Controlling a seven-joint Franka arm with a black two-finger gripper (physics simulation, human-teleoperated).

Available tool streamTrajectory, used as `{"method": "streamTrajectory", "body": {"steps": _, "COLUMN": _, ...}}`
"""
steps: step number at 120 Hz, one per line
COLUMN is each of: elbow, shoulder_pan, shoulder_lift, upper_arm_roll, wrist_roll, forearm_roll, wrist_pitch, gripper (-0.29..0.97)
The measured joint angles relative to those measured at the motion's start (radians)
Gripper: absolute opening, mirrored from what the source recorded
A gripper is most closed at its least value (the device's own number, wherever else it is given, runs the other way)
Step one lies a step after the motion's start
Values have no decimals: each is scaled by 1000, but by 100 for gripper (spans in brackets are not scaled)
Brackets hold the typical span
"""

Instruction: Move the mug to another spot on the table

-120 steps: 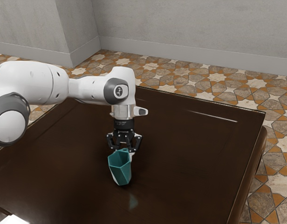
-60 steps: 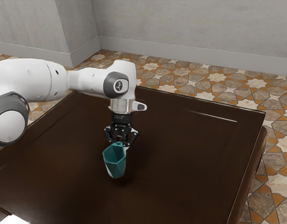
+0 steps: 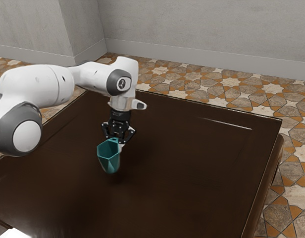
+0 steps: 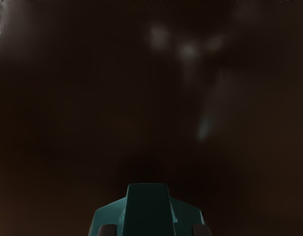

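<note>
Jaws pinched narrow on the rim of the mug (image 3: 109, 157), holding it tilted and, apparently, just clear of the bench (image 3: 217, 163). Mid-carry, by the look of it. Next: choose a spot, lower until the base sits flat, then release. Compared with a second ago, carried from the bench's middle toward its edge on the exterior view's left.
</note>
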State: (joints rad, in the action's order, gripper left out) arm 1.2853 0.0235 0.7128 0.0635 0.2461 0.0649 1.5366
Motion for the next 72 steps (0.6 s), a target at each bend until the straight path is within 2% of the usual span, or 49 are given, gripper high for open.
{"method": "streamTrajectory", "body": {"steps": 40, "elbow": -69, "shoulder_pan": 24, "shoulder_lift": 60, "upper_arm_roll": 1, "wrist_roll": -76, "forearm_roll": 17, "wrist_pitch": -27, "gripper": 6}}
{"method": "streamTrajectory", "body": {"steps": 57, "elbow": -70, "shoulder_pan": 25, "shoulder_lift": 64, "upper_arm_roll": 1, "wrist_roll": -100, "forearm_roll": 14, "wrist_pitch": -29, "gripper": 33}}
{"method": "streamTrajectory", "body": {"steps": 72, "elbow": -70, "shoulder_pan": 26, "shoulder_lift": 59, "upper_arm_roll": 1, "wrist_roll": -117, "forearm_roll": 13, "wrist_pitch": -36, "gripper": 49}}
